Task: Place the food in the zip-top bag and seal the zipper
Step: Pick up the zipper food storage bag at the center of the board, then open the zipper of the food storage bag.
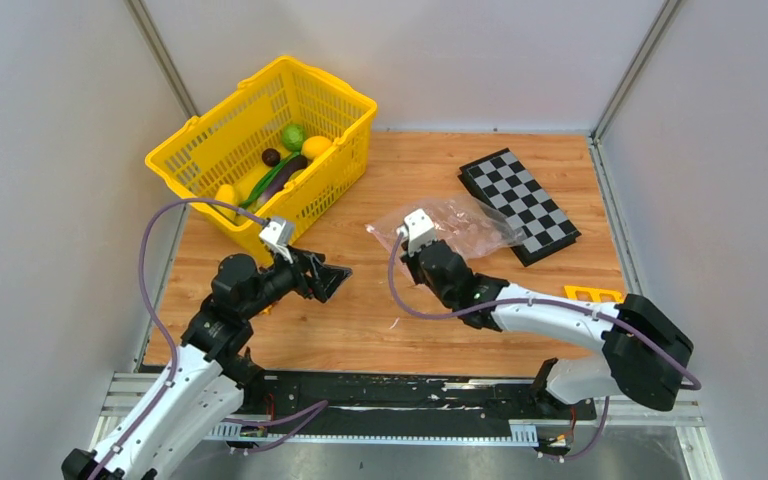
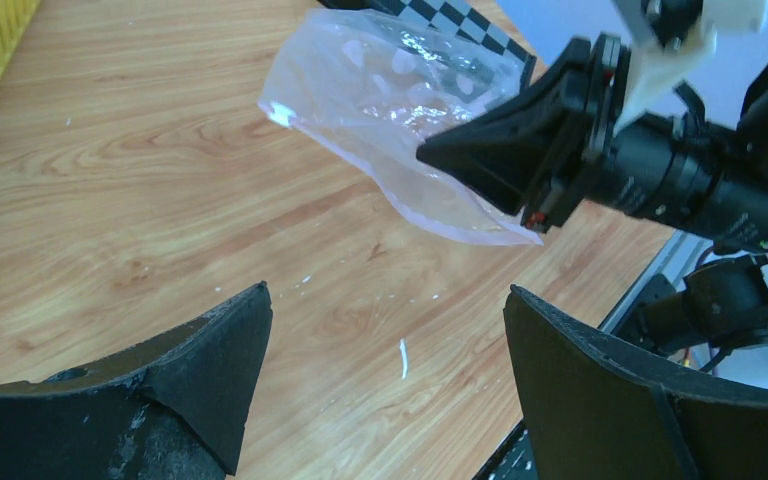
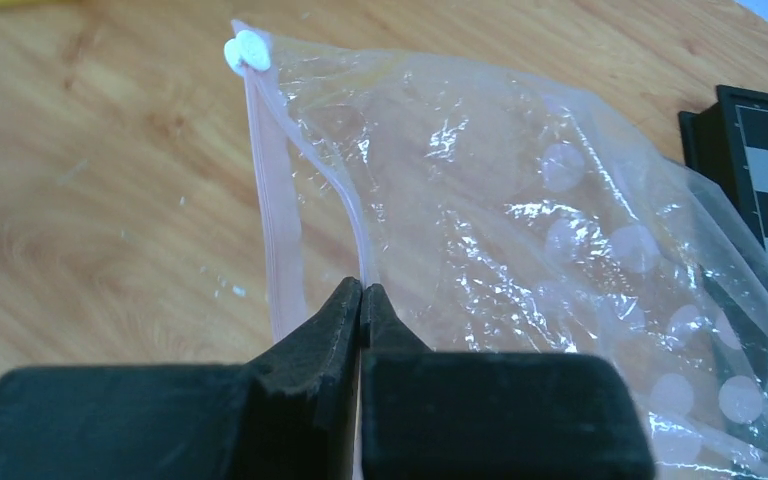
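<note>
Zip-top bag first: we are pinching one lip of it in the right gripper, whose fingers are pressed together on the film just ahead of their tips. The pink zipper is splitting there. One strip is running up into our pinch and the other is lying loose just left of it, and both are meeting at the white slider far ahead of the fingers. The rest of the bag is trailing off to the right, toward the chessboard.

We are holding very little material, so we judge that a quick lift could pull the slippery film out. Since only one lip is held, the bag may drag over the table rather than open.

Our left gripper is hanging spread wide and holding nothing, facing the right one with bare wood between them. If it is reaching for the loose lip, it risks knocking the right fingers or pinching both layers shut.

All the food is sitting in the yellow basket, beyond the left gripper and well apart from the bag, so the mouth could sag closed during each carry.
</note>
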You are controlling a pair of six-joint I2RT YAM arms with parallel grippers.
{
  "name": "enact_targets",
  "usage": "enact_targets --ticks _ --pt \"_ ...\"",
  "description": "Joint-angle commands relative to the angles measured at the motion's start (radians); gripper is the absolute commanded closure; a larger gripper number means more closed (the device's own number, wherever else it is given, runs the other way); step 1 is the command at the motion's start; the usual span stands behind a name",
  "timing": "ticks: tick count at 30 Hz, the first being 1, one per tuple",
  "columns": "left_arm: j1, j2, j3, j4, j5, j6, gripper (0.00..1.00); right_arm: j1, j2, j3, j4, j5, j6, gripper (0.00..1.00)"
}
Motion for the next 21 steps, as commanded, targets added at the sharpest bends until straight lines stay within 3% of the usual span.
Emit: enact_targets --ticks 1,8,15,21 --pt "-0.042 0.030 -0.021 0.161 -0.049 -0.067 0.08 -0.064 -0.039 0.117 -0.071 -0.007 0.210 1.00" --pt "-0.181 0.193 -0.002 0.296 -0.154 -0.122 0.08 -0.076 -0.048 0.132 0.009 -0.042 0.449 1.00" --pt "-0.320 0.394 0.017 0.438 -0.273 -0.154 0.12 -0.072 -0.110 0.078 -0.019 -0.055 0.531 1.00" --pt "-0.350 0.404 -0.035 0.559 -0.392 -0.210 0.20 -0.071 -0.152 0.085 -0.055 -0.118 0.515 1.00"
